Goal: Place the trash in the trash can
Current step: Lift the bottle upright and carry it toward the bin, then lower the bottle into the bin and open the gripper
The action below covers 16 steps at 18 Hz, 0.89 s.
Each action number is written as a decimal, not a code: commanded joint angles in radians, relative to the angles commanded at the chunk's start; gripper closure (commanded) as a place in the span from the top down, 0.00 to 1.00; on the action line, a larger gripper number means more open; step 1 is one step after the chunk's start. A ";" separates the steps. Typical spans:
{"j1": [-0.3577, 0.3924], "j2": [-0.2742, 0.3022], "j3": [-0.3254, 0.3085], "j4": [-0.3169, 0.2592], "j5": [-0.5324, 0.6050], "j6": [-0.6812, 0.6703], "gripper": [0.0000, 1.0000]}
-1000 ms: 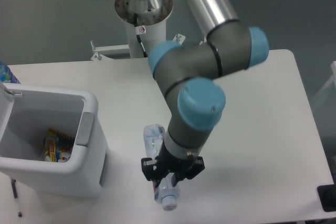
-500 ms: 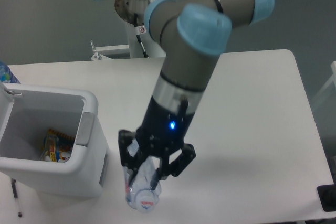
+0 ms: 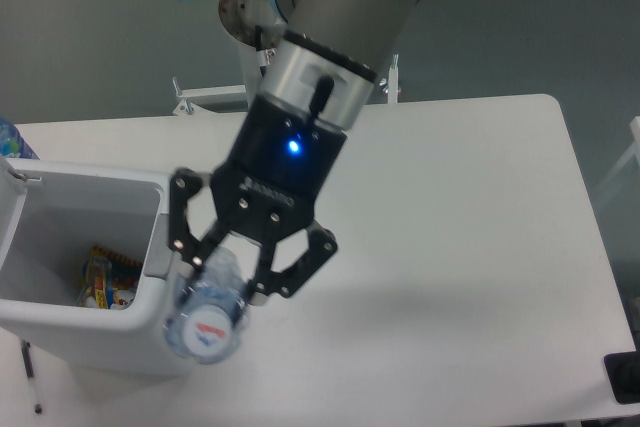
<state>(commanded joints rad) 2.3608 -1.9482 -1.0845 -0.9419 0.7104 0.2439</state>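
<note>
1. The worktop (image 3: 470, 227) is a smooth white slab with rounded corners, matte and flat.
2. The arm (image 3: 330, 37) is a thick grey cylinder with pale blue caps, ending in a black wrist section with a lit blue dot.
3. The trash can (image 3: 60, 332) is a boxy white plastic bin with rounded corners and a grey handle panel; colourful wrappers (image 3: 105, 277) lie inside it.
4. The claw (image 3: 225, 272), black and angular, is clenched around the bottle (image 3: 205, 322).
5. The bottle is clear, bluish, ribbed plastic, seen end-on, lifted off the worktop over the bin's near right corner.
</note>
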 joint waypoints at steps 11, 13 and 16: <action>-0.112 0.043 -0.144 0.028 -0.005 0.084 0.41; -0.120 0.051 -0.184 0.031 -0.005 0.115 0.42; -0.129 0.051 -0.216 0.032 -0.005 0.172 0.49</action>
<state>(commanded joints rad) 2.2320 -1.8975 -1.3008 -0.9097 0.7056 0.4155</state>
